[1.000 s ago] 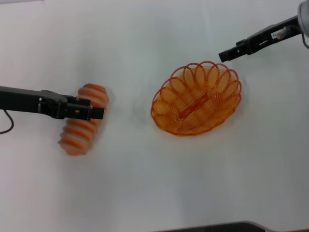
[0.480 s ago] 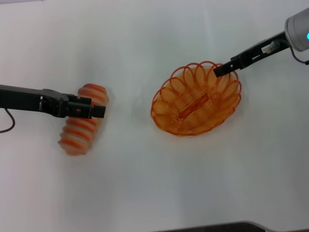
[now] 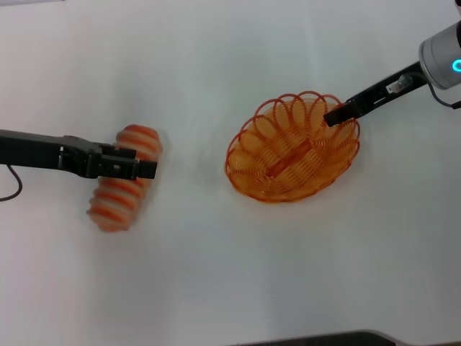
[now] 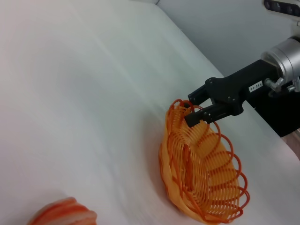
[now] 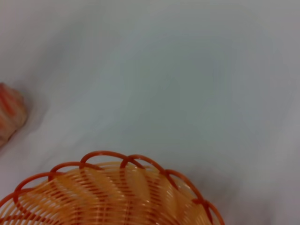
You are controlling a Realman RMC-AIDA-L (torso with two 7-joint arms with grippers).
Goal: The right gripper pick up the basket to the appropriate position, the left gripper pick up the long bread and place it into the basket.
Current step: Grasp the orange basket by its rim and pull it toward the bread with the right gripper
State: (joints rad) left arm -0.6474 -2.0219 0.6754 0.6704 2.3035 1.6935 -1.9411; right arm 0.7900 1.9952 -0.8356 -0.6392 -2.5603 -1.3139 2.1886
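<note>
Your right hand (image 3: 335,115) sits at the far right rim of the basket (image 3: 292,148), its two fingers apart with one inside the scalloped loops and one outside, not yet closed on the wire. The basket rests on the white desk (image 3: 230,274), right of centre. Your left hand (image 3: 144,169) hangs over the middle of the long bread (image 3: 124,177), which lies well left of the basket; those fingers are apart.

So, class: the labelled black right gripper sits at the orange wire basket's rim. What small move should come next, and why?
Probably close the right gripper on the orange wire basket. Its open fingers seem to straddle the scalloped rim, which is not yet clamped. The left gripper waits over the striped long bread.
</note>
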